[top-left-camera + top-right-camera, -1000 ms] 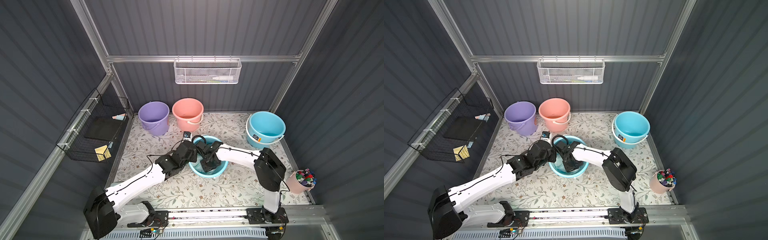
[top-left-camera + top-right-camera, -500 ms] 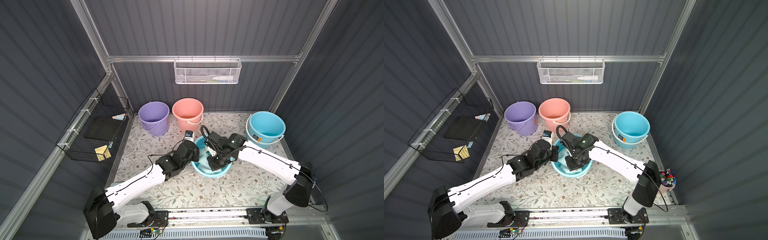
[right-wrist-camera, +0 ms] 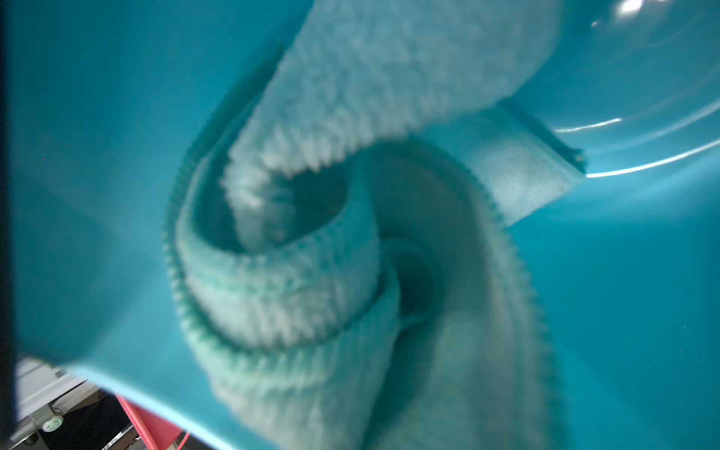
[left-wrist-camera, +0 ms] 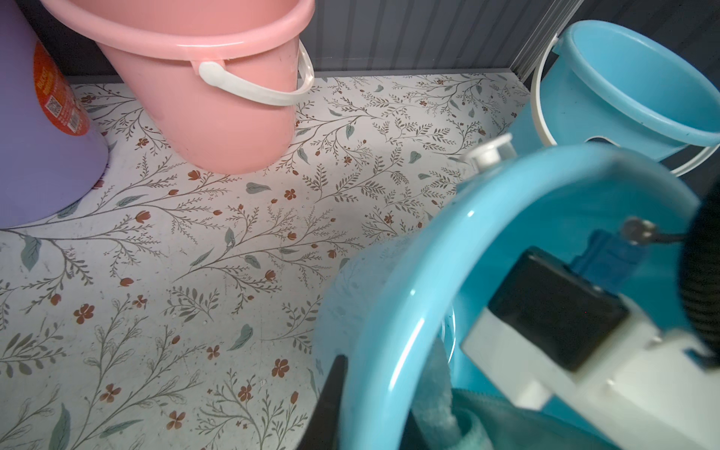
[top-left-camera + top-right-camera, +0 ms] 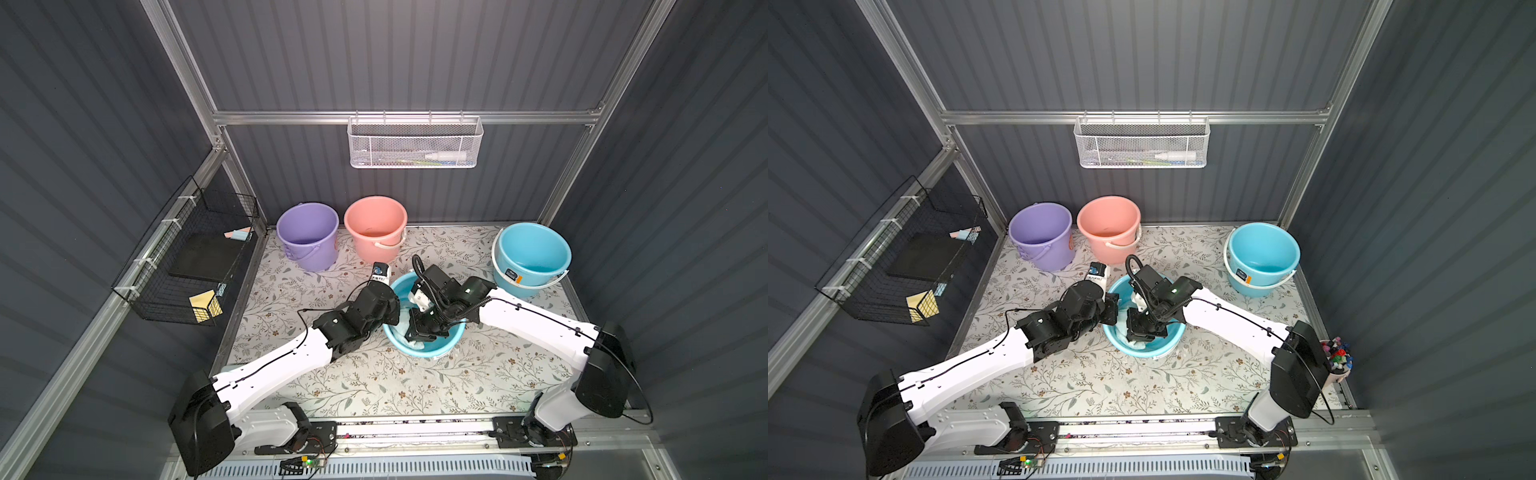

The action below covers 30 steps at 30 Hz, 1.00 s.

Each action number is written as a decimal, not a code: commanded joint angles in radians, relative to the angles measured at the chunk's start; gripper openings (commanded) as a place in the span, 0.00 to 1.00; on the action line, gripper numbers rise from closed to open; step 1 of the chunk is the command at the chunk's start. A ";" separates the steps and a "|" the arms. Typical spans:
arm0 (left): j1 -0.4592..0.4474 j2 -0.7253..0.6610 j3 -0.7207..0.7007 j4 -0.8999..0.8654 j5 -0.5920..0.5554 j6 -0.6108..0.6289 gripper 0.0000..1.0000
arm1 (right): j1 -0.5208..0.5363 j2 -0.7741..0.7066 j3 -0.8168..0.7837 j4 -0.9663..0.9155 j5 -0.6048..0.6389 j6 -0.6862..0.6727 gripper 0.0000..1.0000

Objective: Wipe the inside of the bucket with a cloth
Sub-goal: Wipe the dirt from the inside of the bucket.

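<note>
A small blue bucket [image 5: 441, 350] [image 5: 1144, 352] stands tilted mid-table in both top views. My left gripper [image 5: 394, 311] [image 4: 366, 409] is shut on its near-left rim [image 4: 389, 311], one finger [image 4: 332, 389] outside the wall and the other inside. The right gripper [image 5: 419, 332] [image 5: 1140, 332] reaches down into the bucket and is shut on the cloth, a rumpled pale aqua towel [image 3: 296, 296] [image 5: 415, 345]. In the right wrist view the cloth fills the picture against the blue inner wall [image 3: 89, 156], and it hides the fingers. A fold of cloth [image 4: 448, 413] lies just inside the rim.
A purple bucket [image 5: 307, 232] and a pink bucket [image 5: 376, 226] stand at the back, a larger blue bucket [image 5: 532, 255] at the back right. A black wire basket [image 5: 187, 266] hangs on the left wall, a white mesh basket [image 5: 415, 143] on the back wall. A cup of markers [image 5: 1338, 360] sits front right.
The right arm's elbow has swung out to the right while its gripper stayed inside the bucket with the cloth. The left gripper has kept its hold on the rim.
</note>
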 commanded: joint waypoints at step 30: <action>0.000 -0.007 0.023 0.056 0.001 -0.010 0.00 | 0.003 0.384 0.062 0.049 0.395 0.093 0.00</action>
